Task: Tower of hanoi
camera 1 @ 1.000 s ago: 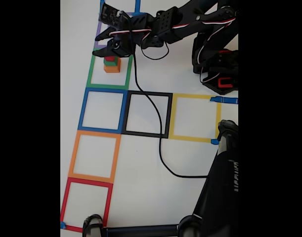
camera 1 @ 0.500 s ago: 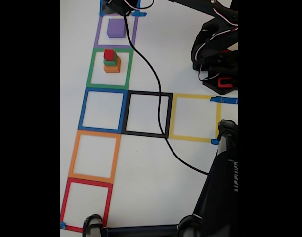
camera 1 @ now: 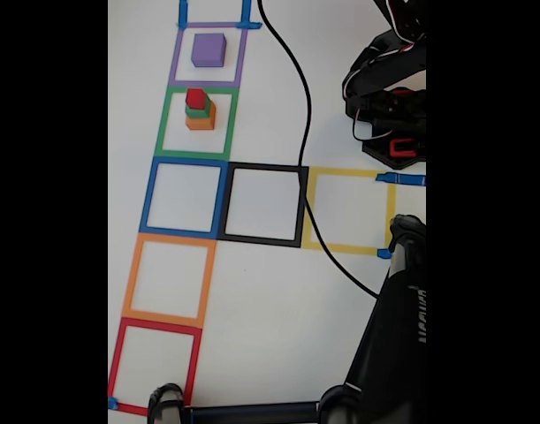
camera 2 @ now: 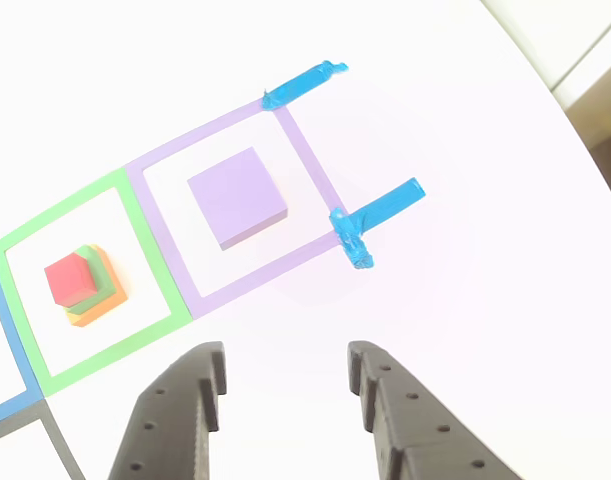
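Note:
A purple block (camera 1: 209, 49) lies flat inside the purple taped square (camera 1: 177, 55); in the other view the purple block (camera 2: 237, 196) sits at centre. A small stack, red block (camera 1: 195, 97) on green on orange (camera 1: 201, 121), stands in the green taped square (camera 1: 164, 124); in the other view that stack (camera 2: 82, 283) is at left. My gripper (camera 2: 285, 362) enters the other view from the bottom edge, open and holding nothing, hovering apart from both the purple block and the stack.
Blue, orange and red taped squares (camera 1: 183, 197) run down the left of the fixed view, with black (camera 1: 264, 204) and yellow (camera 1: 347, 211) squares to the right. The arm's base (camera 1: 391, 97) is at upper right. A black cable (camera 1: 305, 132) crosses the sheet. A black stand (camera 1: 393, 336) fills the lower right.
The arm has pulled back up and right from over the green square, leaving the fixed view's top edge. The cable has swung to the right. The blocks have stayed in place.

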Controlling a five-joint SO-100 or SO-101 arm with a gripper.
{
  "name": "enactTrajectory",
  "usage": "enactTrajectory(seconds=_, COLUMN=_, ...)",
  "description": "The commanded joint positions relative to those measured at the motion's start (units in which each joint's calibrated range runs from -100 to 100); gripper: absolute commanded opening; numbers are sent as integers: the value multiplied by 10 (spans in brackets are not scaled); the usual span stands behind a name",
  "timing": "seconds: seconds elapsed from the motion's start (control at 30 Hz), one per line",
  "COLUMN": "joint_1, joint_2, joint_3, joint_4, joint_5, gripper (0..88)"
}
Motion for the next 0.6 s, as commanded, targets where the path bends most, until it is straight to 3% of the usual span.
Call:
enactTrajectory(seconds=0.0, joint_1=24, joint_2=4, joint_3=-1, joint_4=2, joint_5=0, gripper=155)
enactTrajectory(seconds=0.1, joint_1=32, joint_2=1, joint_3=47, joint_4=-24, joint_5=0, gripper=158)
enactTrajectory(seconds=0.27, joint_1=47, joint_2=-16, joint_3=168, joint_4=-116, joint_5=0, gripper=249)
enactTrajectory(seconds=0.57, joint_1=89, joint_2=-24, joint_3=455, joint_4=-449, joint_5=0, gripper=352)
